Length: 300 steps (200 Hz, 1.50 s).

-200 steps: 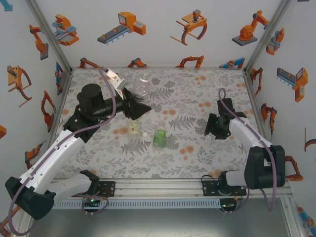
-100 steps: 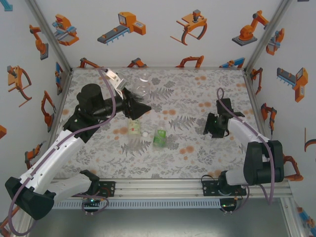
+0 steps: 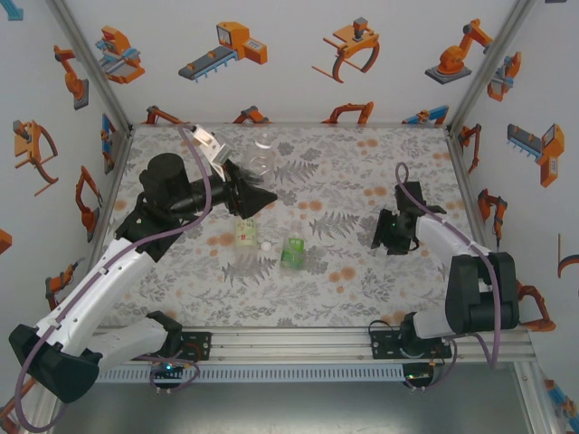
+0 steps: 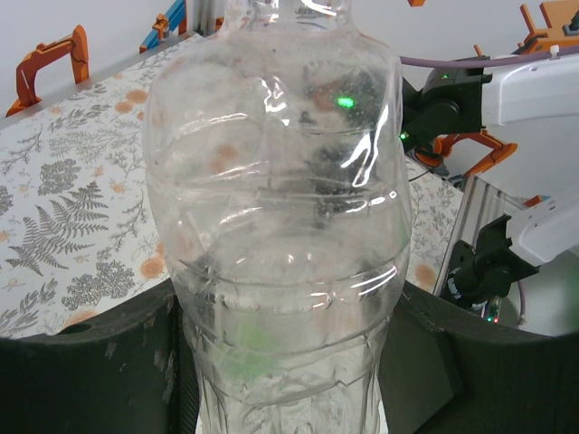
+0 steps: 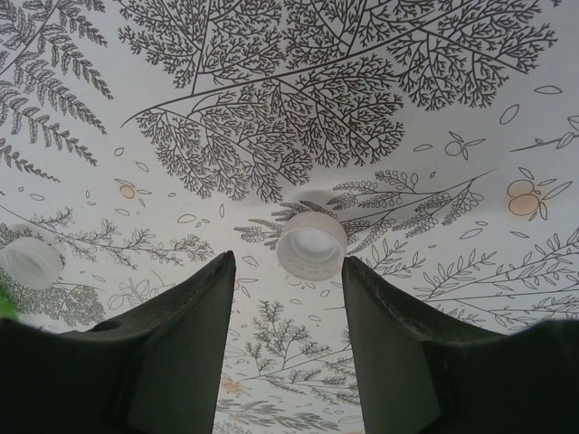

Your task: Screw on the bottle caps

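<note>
green bottle (image 3: 292,251): mid-table (image 3: 362,298), nearest the arm bases; the landmark for the rest.
white cap (image 3: 266,245): loose, just left of the green bottle.
yellow bottle (image 3: 244,232): left of the green bottle, beyond the white cap.
right hand (image 5: 288,260): well right of the green bottle, low, fingers apart and holding nothing; a pale cap (image 5: 312,244) lies just past the tips, untouched.
left hand (image 4: 289,362): back-left of the green bottle, clamped on the clear bottle (image 4: 280,181).
change: over the last second the right hand has edged back-left and its fingers have drawn in a little; the left hand has not moved.
meaning: the right hand seems to be lining up to pick the pale cap, probably for the clear bottle; no bottle looks capped yet.
writing: both labels are too small to read; no brand legible.
</note>
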Each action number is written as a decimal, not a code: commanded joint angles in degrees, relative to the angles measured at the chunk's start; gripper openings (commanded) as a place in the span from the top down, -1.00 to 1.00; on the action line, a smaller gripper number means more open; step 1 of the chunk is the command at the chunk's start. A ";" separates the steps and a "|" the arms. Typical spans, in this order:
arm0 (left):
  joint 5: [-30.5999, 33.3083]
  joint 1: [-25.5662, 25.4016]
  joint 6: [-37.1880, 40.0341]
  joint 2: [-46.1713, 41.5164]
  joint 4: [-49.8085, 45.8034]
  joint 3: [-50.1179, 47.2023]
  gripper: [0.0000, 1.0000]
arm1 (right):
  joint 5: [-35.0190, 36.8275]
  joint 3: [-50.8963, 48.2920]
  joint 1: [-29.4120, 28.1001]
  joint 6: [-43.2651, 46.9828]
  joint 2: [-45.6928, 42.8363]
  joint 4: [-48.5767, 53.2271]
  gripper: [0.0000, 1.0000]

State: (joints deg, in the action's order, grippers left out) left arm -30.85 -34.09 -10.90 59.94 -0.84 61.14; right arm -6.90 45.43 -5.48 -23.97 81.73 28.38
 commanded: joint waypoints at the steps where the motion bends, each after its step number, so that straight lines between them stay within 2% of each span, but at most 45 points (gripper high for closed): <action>1: -0.07 0.16 -0.54 -1.36 2.35 -0.33 1.00 | -0.40 -0.03 0.29 0.58 0.79 -0.08 0.01; 300: 1.05 0.16 -0.20 -2.62 2.66 -1.18 1.00 | -3.13 3.42 -0.59 -1.70 2.35 -1.38 0.04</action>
State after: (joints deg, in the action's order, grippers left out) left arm -30.00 -34.09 -10.87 58.96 -0.43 60.55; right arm -9.67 47.75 -5.63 -24.69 83.05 27.59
